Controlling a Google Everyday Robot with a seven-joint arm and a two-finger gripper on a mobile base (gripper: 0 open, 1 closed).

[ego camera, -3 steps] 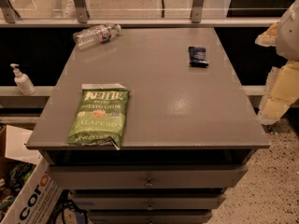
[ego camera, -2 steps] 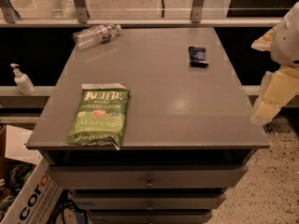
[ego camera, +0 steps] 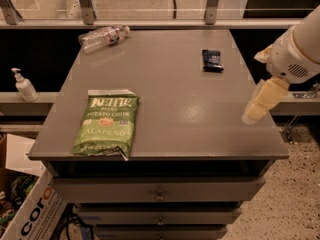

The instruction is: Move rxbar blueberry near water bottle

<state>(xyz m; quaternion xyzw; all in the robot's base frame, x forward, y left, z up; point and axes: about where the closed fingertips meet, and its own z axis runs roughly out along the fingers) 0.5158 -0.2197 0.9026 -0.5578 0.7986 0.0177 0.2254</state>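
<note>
Green foil potato chip bag (ego camera: 106,125) lies nearest, lower left on the grey tabletop (ego camera: 190,119), off my likely route. At the right of the frame my cream gripper (ego camera: 255,109) hangs over the table's edge, well apart from the bar; its fingers are spread. Farther back, upper right, lies the small flat navy-wrapped rxbar blueberry (ego camera: 212,60). The clear ridged water bottle (ego camera: 102,36) lies on its side at the far upper-left corner. Nudged there, I judge it could roll off, and the thin bar may slip a pinch.

The white arm (ego camera: 300,49) slants down from the upper right of the frame; its cream gripper (ego camera: 254,113) hangs at mid-right, pointing down-left.
</note>
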